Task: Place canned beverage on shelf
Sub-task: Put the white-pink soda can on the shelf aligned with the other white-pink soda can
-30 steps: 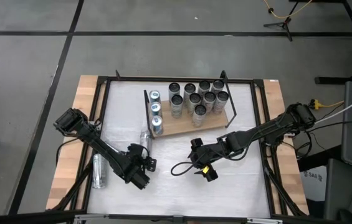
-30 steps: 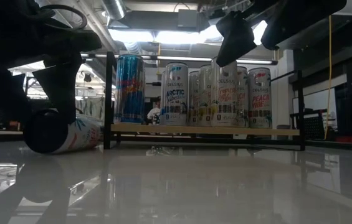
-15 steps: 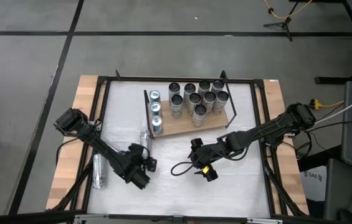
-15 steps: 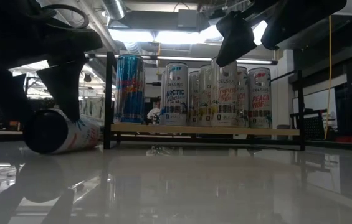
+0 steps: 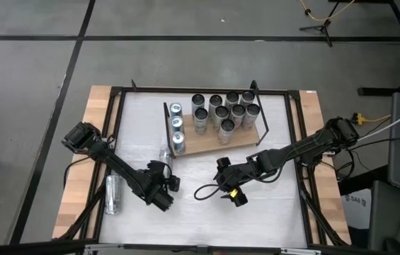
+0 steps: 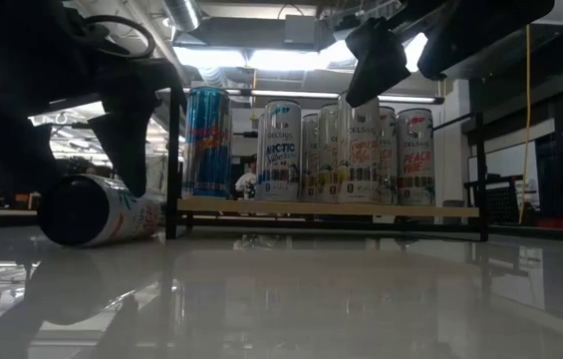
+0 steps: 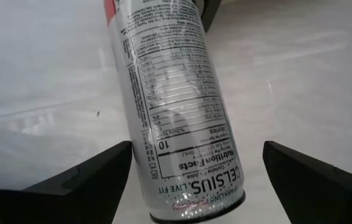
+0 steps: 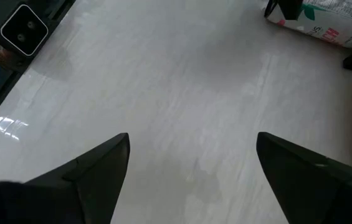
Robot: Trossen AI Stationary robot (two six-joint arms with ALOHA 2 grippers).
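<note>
A: High view: what does the surface look like?
B: A white glossy tabletop [image 5: 207,205] in a black frame, wood strips at both sides, on a grey floor [image 5: 30,78] crossed by dark lines.

A: And the low view's room?
B: Ceiling lights and pipes behind the cans; the tabletop mirrors them.

A: Where's the shelf [image 5: 214,144]?
B: Upper middle of the high frame, a light-brown board with black wire ends. It holds about a dozen upright cans: three in a line at its left end, the others clustered toward its right.

A: The can [image 7: 172,93] for the task?
B: Lying on its side on the tabletop, left of centre in the high frame, just beside the shelf's left end. In the left wrist view it lies between the left fingers [image 7: 76,180], not touched by either.

A: So the left gripper [image 5: 162,200]?
B: Spread wide, holding nothing, low over the can's end.

A: Any other cans?
B: One can [image 5: 112,195] lies at the lower left of the high frame, near the tabletop's edge.

A: The right gripper [image 5: 222,185]?
B: Centre of the high frame, below the shelf, fingers wide apart and empty above bare tabletop.
</note>
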